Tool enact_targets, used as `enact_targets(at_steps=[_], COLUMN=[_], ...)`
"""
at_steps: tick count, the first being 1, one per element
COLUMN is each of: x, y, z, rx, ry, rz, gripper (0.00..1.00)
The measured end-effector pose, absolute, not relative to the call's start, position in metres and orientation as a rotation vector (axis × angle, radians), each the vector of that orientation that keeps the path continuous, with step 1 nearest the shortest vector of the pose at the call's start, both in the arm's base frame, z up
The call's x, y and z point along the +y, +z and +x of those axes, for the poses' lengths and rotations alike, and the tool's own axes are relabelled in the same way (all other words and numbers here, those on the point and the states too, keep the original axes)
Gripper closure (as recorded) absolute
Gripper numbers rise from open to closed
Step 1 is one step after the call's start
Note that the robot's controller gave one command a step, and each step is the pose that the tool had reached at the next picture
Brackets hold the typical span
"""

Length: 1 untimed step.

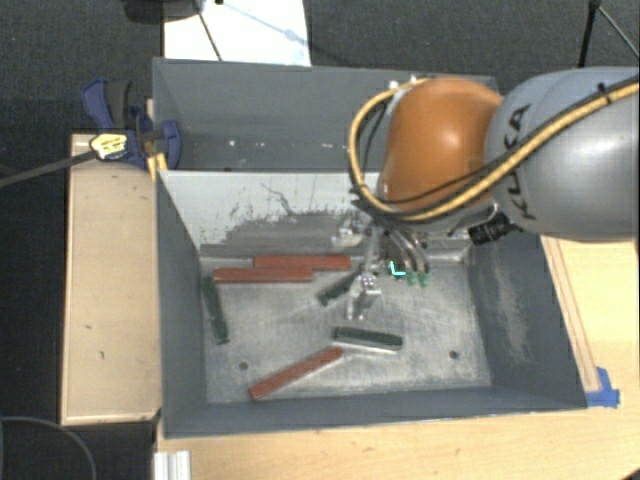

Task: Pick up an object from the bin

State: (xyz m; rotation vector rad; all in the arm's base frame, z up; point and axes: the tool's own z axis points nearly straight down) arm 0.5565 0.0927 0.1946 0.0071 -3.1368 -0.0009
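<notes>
Here the gripper (366, 296) hangs low over the middle of the bin (510, 313), a little back of centre, under the arm's orange cover (435, 138). The nearest thing is a short dark tilted bar (333, 291). It lies just left of the gripper and slants so that its right end points at the gripper's tip. It either touches the tip or sits just beside it; I cannot tell which. Whether the gripper is apart, together or clamped on that bar cannot be told either, since the metal parts and the bar's end run together there.

Six bars lie in the bin: three dark, three brown. Of the dark ones, the tilted bar is by the gripper. A flat bar (368, 340) lies just in front of the gripper, nearly crosswise and apart from it. A left bar (214, 310) lies near the left wall, running front to back, its back end close to the lower brown bar's left end.

Of the brown ones, an upper brown bar (300, 262) and a lower brown bar (250, 276) lie side by side along the back of the floor, left of the gripper. The lower one is shifted further left, and the upper one's right end is near the tilted bar. A front brown bar (296, 371) lies aslant near the front wall, its right end close to the flat bar's left end.

The arm (580, 168) reaches in from the right and, with the cover, hides the bin's back right corner. A yellow cable (560, 128) loops round the cover.
</notes>
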Motion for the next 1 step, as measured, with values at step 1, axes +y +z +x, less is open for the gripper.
enact_targets(at_steps=[1], x=[0.0923], y=[0.1982], z=[0.5582], rx=[-3.144], ry=[-0.002], rz=[0.004], gripper=[0.00])
